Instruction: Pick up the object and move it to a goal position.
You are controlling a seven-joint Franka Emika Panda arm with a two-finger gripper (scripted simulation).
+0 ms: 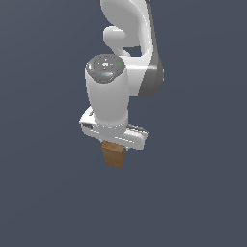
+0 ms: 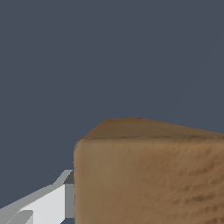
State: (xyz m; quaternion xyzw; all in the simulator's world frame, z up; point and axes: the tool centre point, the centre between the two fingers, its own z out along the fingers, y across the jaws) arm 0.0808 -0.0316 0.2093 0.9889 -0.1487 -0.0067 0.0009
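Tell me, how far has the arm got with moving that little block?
Grabbing looks done: the wooden cube sits right under the gripper, apparently held, with one finger beside it in the wrist view. Carrying is in hand. No goal marker shows, so what's left can't be judged.

Brown wooden cube (image 1: 114, 155) under gripper (image 1: 116, 143)

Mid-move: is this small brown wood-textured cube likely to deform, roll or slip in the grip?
The small brown wood-textured cube looks rigid, with straight edges, so probably won't deform. Flat faces make rolling unlikely. Its grainy surface beside the white gripper finger suggests decent friction, though slippage can't be ruled out.
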